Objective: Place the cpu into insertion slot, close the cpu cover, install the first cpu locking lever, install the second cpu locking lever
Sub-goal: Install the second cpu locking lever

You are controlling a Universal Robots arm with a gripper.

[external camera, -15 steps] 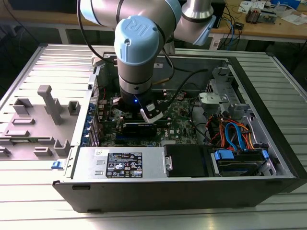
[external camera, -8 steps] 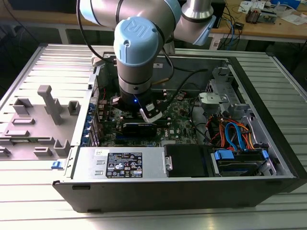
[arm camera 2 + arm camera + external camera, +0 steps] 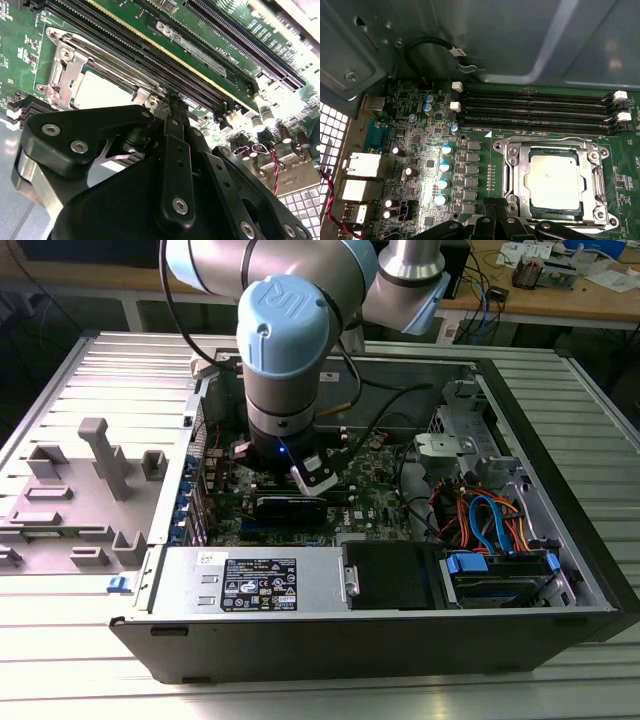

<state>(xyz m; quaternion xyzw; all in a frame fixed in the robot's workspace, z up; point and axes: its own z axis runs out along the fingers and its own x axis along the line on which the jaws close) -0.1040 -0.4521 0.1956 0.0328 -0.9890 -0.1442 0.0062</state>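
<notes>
So we've got the cpu [image 3: 555, 179] sitting in the insertion slot [image 3: 512, 172] with the cpu cover [image 3: 594, 172] down around it, claw [image 3: 172, 102] pinched narrow right at the socket's edge.

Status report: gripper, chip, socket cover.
Gripper at socket edge. Chip seated in socket, cover down around it. Nothing in the way.
</notes>
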